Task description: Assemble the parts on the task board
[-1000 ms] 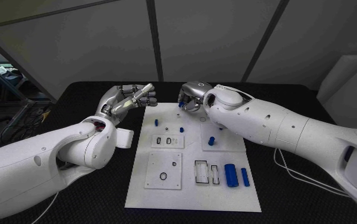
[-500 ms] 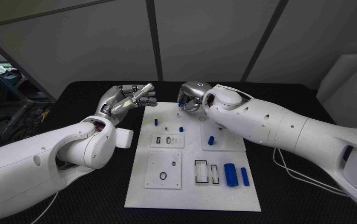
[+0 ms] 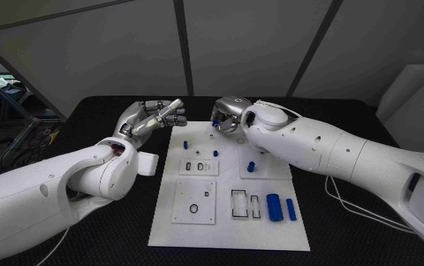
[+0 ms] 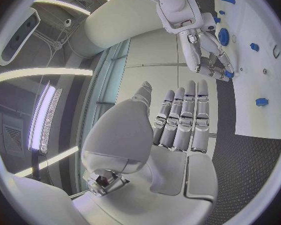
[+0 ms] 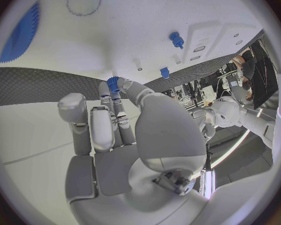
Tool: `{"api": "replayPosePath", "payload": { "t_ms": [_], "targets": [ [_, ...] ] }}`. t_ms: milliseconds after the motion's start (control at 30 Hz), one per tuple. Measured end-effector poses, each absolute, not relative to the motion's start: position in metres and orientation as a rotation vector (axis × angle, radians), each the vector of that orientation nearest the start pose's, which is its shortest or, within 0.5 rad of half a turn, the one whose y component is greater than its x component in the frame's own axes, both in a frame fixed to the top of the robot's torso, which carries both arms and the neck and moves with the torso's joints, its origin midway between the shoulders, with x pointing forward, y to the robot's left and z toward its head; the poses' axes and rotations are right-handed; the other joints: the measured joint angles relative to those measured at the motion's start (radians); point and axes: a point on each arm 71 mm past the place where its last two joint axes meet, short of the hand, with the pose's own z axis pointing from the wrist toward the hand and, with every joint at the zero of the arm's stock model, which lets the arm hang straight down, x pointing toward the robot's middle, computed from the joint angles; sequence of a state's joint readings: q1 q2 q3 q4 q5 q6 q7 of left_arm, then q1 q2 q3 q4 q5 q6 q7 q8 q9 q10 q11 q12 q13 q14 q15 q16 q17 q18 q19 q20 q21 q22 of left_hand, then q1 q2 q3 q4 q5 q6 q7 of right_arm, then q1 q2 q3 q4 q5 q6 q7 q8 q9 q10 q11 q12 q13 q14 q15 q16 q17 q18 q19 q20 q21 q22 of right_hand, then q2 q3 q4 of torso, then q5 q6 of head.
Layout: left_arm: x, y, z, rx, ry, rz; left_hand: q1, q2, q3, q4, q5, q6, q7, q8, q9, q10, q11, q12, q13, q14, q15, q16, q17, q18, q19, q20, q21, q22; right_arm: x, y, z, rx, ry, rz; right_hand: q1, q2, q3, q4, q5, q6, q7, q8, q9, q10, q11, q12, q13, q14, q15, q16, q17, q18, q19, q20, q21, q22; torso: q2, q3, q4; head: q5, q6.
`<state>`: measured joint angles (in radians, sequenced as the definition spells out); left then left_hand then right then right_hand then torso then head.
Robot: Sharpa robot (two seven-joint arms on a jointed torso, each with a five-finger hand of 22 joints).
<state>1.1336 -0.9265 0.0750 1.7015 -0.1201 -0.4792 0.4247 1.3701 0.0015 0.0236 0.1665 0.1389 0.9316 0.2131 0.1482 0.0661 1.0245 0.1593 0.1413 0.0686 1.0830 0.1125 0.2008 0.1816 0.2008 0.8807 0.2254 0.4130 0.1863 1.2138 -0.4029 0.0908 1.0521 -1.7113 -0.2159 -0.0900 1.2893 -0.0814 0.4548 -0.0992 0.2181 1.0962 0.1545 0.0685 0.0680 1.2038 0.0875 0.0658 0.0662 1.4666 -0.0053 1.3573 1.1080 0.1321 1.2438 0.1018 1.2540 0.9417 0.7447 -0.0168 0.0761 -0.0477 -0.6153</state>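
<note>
Head view | right hand (image 3: 228, 114) fingers pinch blue part (image 3: 215, 123) | left hand (image 3: 155, 117) raised, empty

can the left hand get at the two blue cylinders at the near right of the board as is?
Probably not easily: the left hand is raised off the board's far left corner, and the cylinders lie near the opposite edge.

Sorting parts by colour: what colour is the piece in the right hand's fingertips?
Blue piece, clearest in the right wrist view.

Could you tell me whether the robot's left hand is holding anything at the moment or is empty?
Empty. The left hand is raised beside the task board, its fingers straight and close together with nothing between them or on the palm.
</note>
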Motion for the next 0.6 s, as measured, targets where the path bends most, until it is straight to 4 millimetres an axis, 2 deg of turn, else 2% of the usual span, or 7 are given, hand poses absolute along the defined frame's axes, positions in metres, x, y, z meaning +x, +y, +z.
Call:
{"api": "replayPosePath", "payload": {
  "t_ms": [600],
  "targets": [
    [0.4614,0.2078,-0.1475,-1.014,1.293,-1.524,0.000,0.000,-0.003,-0.003,0.000,-0.001,0.000,-0.005,0.000,0.000,0.000,0.000,0.000,0.000,0.000,-0.004,0.001,0.000,0.000,0.000,0.000,0.000,0.5657,-0.0995,-0.1620,-0.341,1.558,0.527,0.004,-0.004,0.000,0.000,0.000,-0.001,-0.001,0.000,0.000,0.006,-0.006,0.000,0.005,0.000,0.000,0.004,0.004,0.000,0.000,0.000,0.004,0.006,0.000,-0.0003,0.0003,-0.001,-0.003]
  ]
}}
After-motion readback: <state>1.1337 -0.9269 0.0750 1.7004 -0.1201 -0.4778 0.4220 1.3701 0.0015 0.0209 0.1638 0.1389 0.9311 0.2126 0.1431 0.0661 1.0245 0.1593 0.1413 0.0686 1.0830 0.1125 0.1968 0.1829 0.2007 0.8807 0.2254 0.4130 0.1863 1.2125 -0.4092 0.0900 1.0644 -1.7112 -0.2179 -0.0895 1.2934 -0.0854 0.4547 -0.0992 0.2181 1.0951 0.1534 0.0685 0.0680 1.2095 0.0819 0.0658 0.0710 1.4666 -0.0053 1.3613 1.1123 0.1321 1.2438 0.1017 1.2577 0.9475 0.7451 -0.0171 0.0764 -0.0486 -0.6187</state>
